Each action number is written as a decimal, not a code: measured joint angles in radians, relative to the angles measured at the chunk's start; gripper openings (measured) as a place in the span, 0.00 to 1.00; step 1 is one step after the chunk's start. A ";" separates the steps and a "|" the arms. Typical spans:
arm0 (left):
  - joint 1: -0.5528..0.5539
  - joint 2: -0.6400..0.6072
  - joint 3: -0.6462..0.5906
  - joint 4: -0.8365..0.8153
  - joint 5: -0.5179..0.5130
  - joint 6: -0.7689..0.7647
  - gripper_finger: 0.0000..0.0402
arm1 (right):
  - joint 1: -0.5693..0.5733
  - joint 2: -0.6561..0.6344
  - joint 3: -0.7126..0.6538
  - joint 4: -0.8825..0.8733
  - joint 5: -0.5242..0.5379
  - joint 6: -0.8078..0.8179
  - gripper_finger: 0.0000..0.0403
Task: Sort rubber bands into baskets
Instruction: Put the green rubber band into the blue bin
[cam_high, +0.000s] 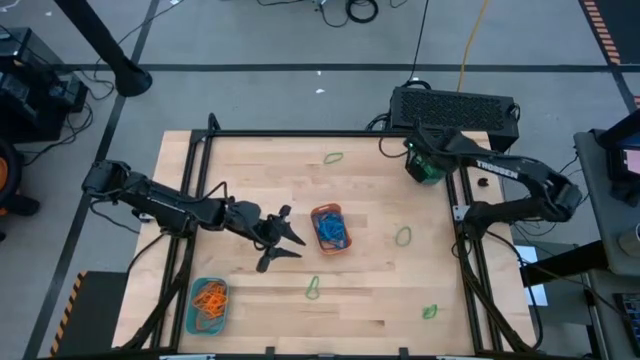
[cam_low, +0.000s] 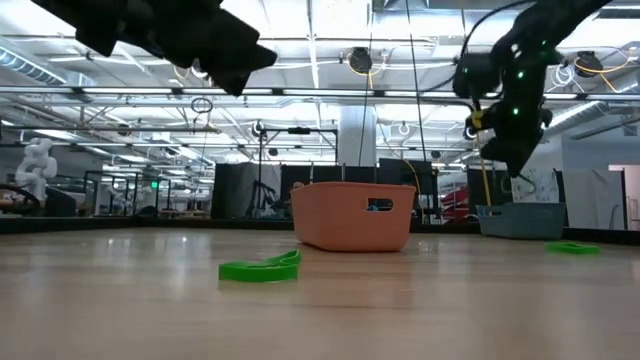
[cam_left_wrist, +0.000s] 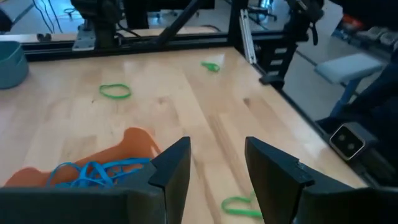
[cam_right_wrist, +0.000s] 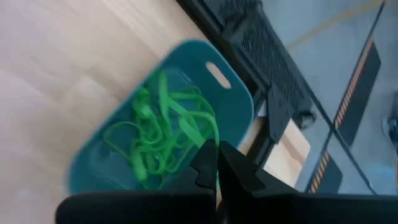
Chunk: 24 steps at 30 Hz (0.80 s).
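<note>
Sorting thin elastic rubber bands by colour into 3 small plastic baskets.
Left gripper hovers, fingers apart, beside the orange basket holding blue bands; right gripper, fingers together pinching a green band, hangs above the teal basket of greens, likely to drop it.

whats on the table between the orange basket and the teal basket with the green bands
Only bare wood between the orange basket and the teal basket, per the high view. The nearest green rubber band lies off that line.
</note>
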 joint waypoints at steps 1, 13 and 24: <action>-0.002 0.000 0.000 -0.007 0.000 0.009 0.40 | -0.022 0.017 0.000 0.005 0.000 -0.001 0.00; -0.002 0.000 0.000 -0.070 -0.053 0.015 0.40 | -0.101 0.187 0.000 0.004 -0.001 -0.003 0.02; -0.002 0.000 0.000 -0.070 -0.053 0.015 0.40 | -0.105 0.202 0.001 0.025 0.007 -0.039 0.23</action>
